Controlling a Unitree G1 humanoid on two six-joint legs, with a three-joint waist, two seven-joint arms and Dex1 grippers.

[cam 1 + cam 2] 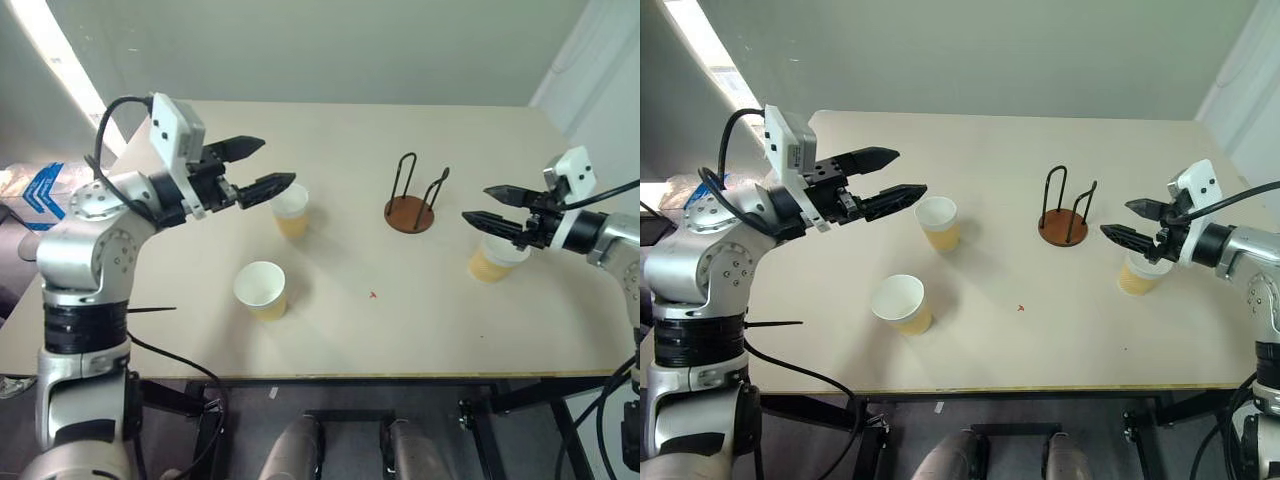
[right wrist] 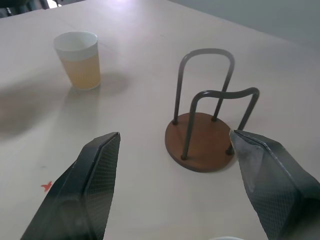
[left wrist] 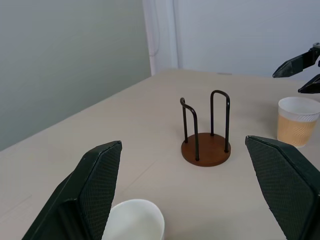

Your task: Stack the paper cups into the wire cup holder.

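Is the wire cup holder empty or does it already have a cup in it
Empty. The wire cup holder shows a bare brown base between its loops; all three paper cups stand apart on the table.

Paper cups: three — one [image 1: 291, 210] just beside the left pincer, one [image 1: 261, 290] nearer the bench's front edge, one [image 1: 494, 258] beneath the right pincer
Wire cup holder [image 1: 410, 213]: one
Upright wire loops on it: two
Bench [image 1: 400, 320]: one

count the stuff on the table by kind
cups: 3
holder: 1
total: 4
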